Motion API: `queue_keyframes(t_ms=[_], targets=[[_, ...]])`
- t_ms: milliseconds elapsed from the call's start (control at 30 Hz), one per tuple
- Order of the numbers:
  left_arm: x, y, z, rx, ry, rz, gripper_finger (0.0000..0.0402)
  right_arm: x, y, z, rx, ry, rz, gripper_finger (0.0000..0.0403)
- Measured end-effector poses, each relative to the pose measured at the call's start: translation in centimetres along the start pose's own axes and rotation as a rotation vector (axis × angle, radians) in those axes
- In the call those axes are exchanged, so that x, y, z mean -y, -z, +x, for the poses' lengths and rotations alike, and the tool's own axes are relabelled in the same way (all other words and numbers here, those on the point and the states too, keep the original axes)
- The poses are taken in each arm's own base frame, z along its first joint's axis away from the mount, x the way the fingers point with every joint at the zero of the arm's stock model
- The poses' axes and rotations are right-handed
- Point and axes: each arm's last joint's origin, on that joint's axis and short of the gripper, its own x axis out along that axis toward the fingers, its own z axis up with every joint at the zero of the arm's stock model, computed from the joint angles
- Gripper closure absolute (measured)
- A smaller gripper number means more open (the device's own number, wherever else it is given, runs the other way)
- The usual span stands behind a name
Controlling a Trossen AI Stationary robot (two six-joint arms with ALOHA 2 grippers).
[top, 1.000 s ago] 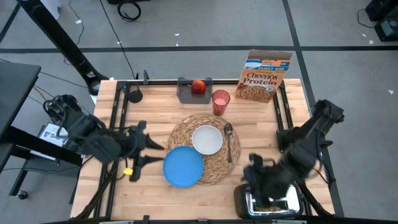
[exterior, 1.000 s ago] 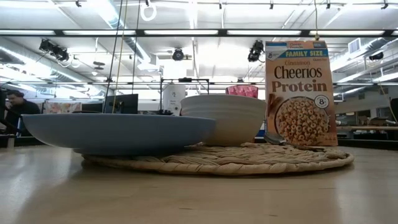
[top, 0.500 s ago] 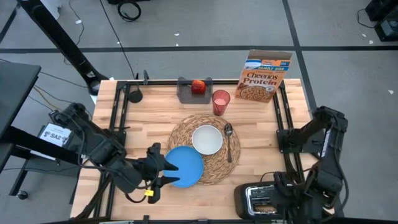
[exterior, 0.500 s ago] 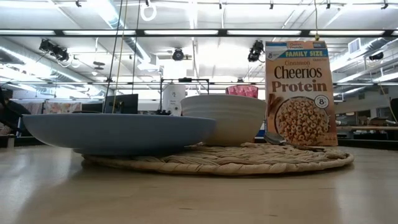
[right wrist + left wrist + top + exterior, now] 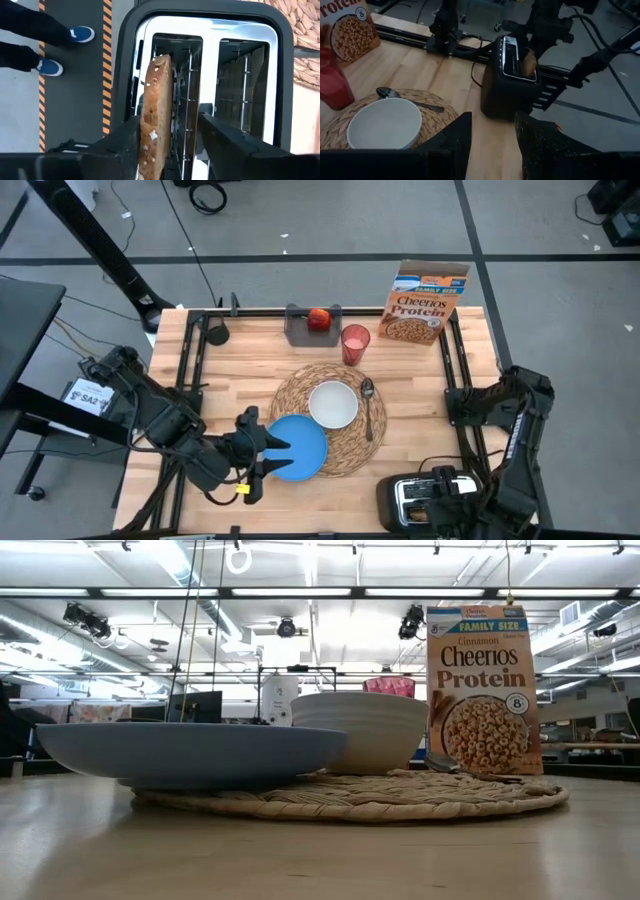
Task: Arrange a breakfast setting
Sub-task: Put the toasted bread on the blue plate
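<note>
The right gripper (image 5: pixel 170 145) hung over the black-and-silver toaster (image 5: pixel 425 502) at the table's near right corner, its fingers spread around the toast slice (image 5: pixel 154 117) standing in a slot; whether they pinched it could not be told. The left gripper (image 5: pixel 262 455), fingers parted and empty, sat by the blue plate (image 5: pixel 297 448) on the woven placemat (image 5: pixel 335 395).

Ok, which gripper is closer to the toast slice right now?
Right. The right gripper is directly over the toaster, fingers straddling the toast slice. The left gripper sits across the table at the blue plate.
</note>
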Motion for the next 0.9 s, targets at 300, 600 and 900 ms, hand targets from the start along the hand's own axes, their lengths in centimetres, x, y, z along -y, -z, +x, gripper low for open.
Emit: queue_keyframes(t_ms=[300,600,900], targets=[[-0.1,-0.1,0.0,0.022,-0.035,0.003,0.0246,-0.1,0.0,0.1,0.007,-0.001,-0.051,0.0299],[-0.4,-0.1,-0.4,0.017,-0.035,0.009,0.0246,0.8,0.0,-1.7,0.027,-0.049,-0.063,0.0355],[-1.3,-1.2,-3.5,0.038,0.021,-0.019,0.0246,4.2,-0.1,-6.4,0.067,-0.174,0.0,0.0389]])
